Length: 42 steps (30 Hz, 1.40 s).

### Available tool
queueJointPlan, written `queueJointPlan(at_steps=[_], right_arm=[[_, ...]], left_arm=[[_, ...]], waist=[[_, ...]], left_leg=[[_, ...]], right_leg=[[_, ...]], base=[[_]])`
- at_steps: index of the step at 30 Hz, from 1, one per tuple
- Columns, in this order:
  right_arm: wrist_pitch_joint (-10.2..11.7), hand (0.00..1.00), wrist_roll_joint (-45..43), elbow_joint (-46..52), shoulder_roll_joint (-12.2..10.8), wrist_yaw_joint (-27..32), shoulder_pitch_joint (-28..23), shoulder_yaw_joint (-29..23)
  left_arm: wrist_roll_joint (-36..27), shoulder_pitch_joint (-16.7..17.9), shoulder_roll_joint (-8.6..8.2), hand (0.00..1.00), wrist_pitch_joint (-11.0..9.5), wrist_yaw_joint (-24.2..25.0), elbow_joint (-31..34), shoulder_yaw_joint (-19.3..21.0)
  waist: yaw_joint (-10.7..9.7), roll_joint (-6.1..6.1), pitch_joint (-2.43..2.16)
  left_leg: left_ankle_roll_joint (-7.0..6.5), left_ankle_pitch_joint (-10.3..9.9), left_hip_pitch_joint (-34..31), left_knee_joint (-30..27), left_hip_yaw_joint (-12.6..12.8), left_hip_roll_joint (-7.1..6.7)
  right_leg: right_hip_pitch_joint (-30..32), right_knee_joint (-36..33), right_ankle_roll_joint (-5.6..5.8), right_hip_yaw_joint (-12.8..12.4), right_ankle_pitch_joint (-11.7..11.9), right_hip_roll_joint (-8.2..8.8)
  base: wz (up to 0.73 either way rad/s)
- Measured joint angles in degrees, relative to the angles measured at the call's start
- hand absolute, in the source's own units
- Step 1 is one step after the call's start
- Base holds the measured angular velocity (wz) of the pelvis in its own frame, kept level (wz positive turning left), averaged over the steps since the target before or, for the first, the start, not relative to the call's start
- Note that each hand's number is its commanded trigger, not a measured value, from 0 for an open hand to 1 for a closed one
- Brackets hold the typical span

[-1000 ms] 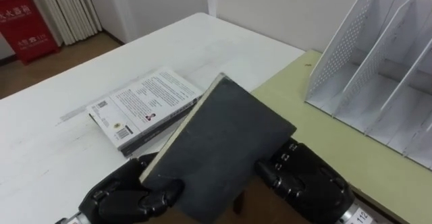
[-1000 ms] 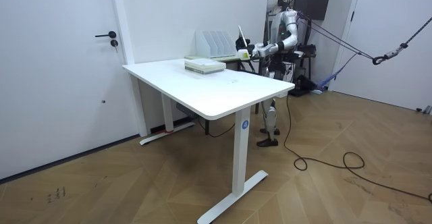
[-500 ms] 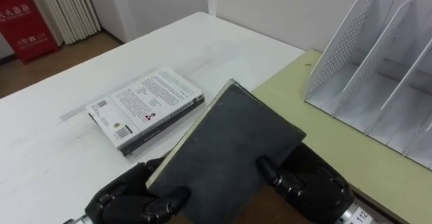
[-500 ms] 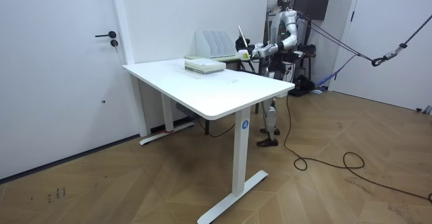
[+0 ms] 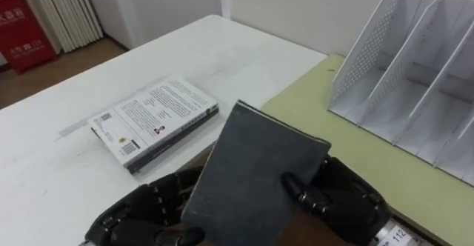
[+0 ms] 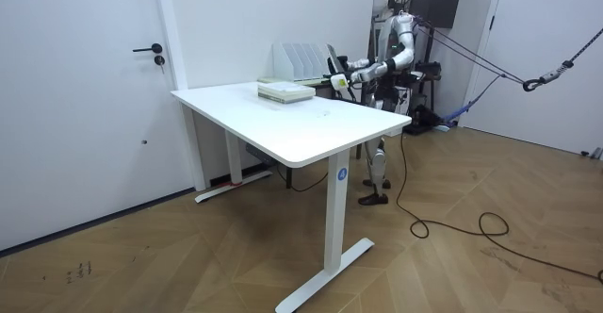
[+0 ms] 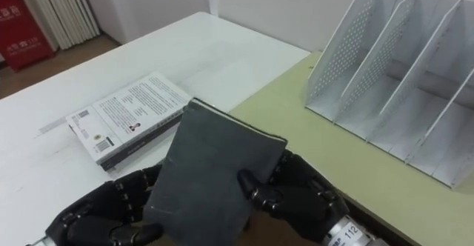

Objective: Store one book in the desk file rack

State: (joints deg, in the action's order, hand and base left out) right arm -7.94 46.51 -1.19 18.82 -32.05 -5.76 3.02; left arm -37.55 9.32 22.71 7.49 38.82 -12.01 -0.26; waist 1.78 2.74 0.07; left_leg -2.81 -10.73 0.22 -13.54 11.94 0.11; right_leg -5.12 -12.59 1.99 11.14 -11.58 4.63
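Clasping one matte grey rectangular book (image 5: 252,179): right hand only.

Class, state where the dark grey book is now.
Low centre of the eye views, the grey book is held by the right hand, right of the white book, left of the file rack.

At lower centre the dark grey rectangular book (image 5: 255,172) shows a matt, faintly grainy cover. The black left hand (image 5: 137,216) and black right hand (image 5: 344,201) look like hard, slightly glossy plastic. The white printed paperback (image 5: 152,116) has smooth paper; the white perforated file rack (image 5: 366,50), upper right, is matt.
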Motion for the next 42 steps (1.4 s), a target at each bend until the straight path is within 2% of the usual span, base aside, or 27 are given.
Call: queueJointPlan(at_steps=[4,6,11,12,15,17,19,21,26,30,37,42], right_arm=[[1.0,1.0,-5.7,0.9,-0.7,5.9,0.2,-1.1],[1.0,1.0,-11.6,2.4,-1.8,11.2,0.3,-2.1],[1.3,1.0,-20.6,4.8,-4.2,23.4,0.3,-2.1],[2.1,1.0,-23.5,5.0,-5.2,25.8,0.3,-2.2],[2.8,1.0,-31.3,7.0,-6.5,31.9,0.4,-2.1],[3.5,1.0,-34.1,8.2,-6.6,35.4,0.4,-2.1],[4.8,1.0,-36.0,8.5,-6.6,39.2,0.8,-2.0],[5.4,1.0,-39.2,8.5,-6.9,43.5,2.1,-1.9],[5.7,1.0,-42.7,8.5,-6.9,50.0,4.2,-1.8],[6.3,1.0,-44.4,8.8,-6.9,54.6,5.4,-2.3],[6.6,1.0,-44.2,11.7,-6.5,59.0,7.5,-2.9],[6.6,1.0,-44.2,11.7,-6.4,59.9,11.0,-4.6]], left_arm=[[3.8,1.8,-2.5,0.0,-0.4,-2.6,-1.8,-0.5],[7.0,1.8,-4.42,0.0,-0.9,-4.2,-5.5,-2.2],[8.4,2.3,-7.0,0.0,-1.2,-7.4,-10.2,-6.8],[8.5,2.1,-8.05,0.0,-1.5,-7.5,-12.0,-7.3],[10.0,1.9,-9.64,0.0,-2.6,-8.9,-16.8,-8.4],[11.1,2.0,-9.97,0.0,-2.7,-9.7,-18.1,-9.4],[11.2,1.9,-10.45,0.0,-3.7,-10.1,-20.0,-10.4],[12.7,1.2,-10.95,0.0,-5.2,-11.4,-25.1,-11.1],[17.2,0.0,-11.53,0.0,-5.4,-16.2,-32.7,-11.3],[17.6,0.1,-12.71,0.0,-6.0,-18.8,-37.4,-11.0],[19.3,0.1,-13.05,0.0,-6.7,-20.9,-40.8,-10.2],[19.3,0.1,-12.71,0.0,-7.1,-22.0,-43.8,-9.7]], waist=[[-1.7,-0.13,0.06],[-1.9,-0.22,0.12],[-3.8,-1.2,0.61],[-4.1,-1.36,0.53],[-4.5,-1.65,0.4],[-4.6,-1.69,0.41],[-4.5,-1.72,0.42],[-4.3,-1.78,0.33],[-4.7,-2.57,0.21],[-4.5,-2.87,0.16],[-4.7,-3.46,0.01],[-4.5,-4.63,-0.23]], left_leg=[[0.06,0.0,0.4,0.2,0.2,0.06],[0.08,0.2,0.4,0.6,0.7,0.06],[0.1,0.2,0.3,0.7,1.0,0.11],[0.1,0.2,0.4,0.8,1.0,0.07],[0.14,0.2,0.4,0.9,1.7,0.14],[0.14,0.2,0.3,0.9,2.0,0.15],[0.14,0.2,0.6,1.2,2.5,0.16],[0.22,0.2,1.0,1.9,3.9,0.31],[0.25,0.2,1.2,2.2,3.9,0.34],[0.29,0.3,1.4,2.5,4.3,0.29],[0.35,0.3,1.5,3.0,4.8,0.2],[0.43,0.3,1.9,3.3,5.1,0.27]], right_leg=[[-0.3,0.0,0.0,0.1,0.0,-0.08],[0.3,-0.1,0.0,-0.1,0.0,-0.06],[0.4,-0.1,-0.02,-0.1,0.0,-0.08],[0.5,-0.1,-0.02,-0.2,0.0,-0.04],[1.1,-0.1,-0.04,-0.9,0.0,-0.14],[1.2,-0.1,-0.08,-1.3,0.0,-0.22],[1.4,-0.2,-0.08,-1.9,0.0,-0.24],[2.1,-0.4,-0.15,-3.2,0.1,-0.43],[2.1,-0.4,-0.17,-3.2,0.1,-0.48],[2.2,-0.2,-0.17,-3.3,0.1,-0.49],[2.3,-0.2,-0.17,-3.3,0.1,-0.56],[2.4,0.0,-0.18,-3.2,0.1,-0.61]], base=[[-0.01],[-0.13],[-0.03],[0.0],[-0.12],[-0.13],[-0.15],[-0.28],[-0.03],[-0.03],[-0.04],[-0.02]])
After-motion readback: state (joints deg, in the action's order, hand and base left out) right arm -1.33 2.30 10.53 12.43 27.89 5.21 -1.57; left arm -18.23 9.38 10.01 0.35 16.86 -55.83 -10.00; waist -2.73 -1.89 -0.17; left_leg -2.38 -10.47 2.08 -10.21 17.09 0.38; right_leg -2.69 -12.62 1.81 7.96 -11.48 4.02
